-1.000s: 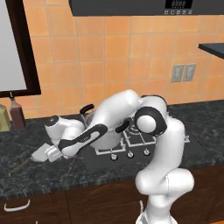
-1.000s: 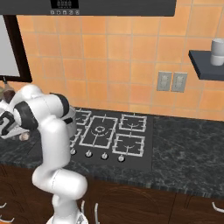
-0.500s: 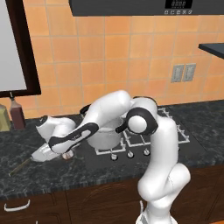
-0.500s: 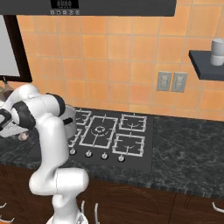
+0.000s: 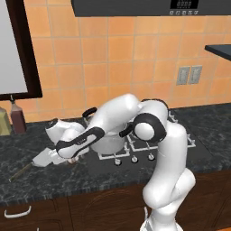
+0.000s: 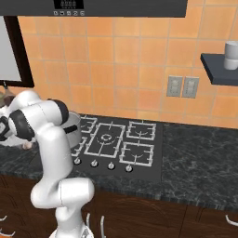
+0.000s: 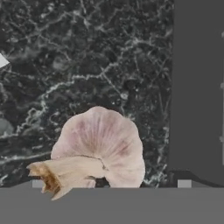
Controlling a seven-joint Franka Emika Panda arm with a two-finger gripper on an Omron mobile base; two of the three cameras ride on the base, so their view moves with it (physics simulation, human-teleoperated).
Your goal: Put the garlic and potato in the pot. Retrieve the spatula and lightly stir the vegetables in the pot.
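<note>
The garlic (image 7: 103,144), a pinkish-white bulb with a dry brownish stem, lies on the dark speckled counter. In the hand view it sits between the fingertips of my open gripper (image 7: 111,186), untouched on either side. Seen from the left base view, the gripper (image 5: 67,159) is low over the counter, left of the stove. The spatula (image 5: 44,158) lies flat just left of the hand, its thin handle running toward the counter's front. The steel pot (image 6: 73,126) stands on the stove's left burner, mostly behind my arm, with both black handles (image 5: 89,112) showing. The potato is out of view.
The black stove (image 6: 116,139) takes up the counter's middle, and its dark edge (image 7: 197,87) runs close beside the garlic. Two bottles (image 5: 18,117) stand by the wall at far left. A wall shelf with a cup (image 6: 230,49) hangs at upper right.
The hand has sunk closer to the counter over the garlic, with the forearm swinging slightly. The jaws have stayed wide apart, and the spatula and pot have not moved.
</note>
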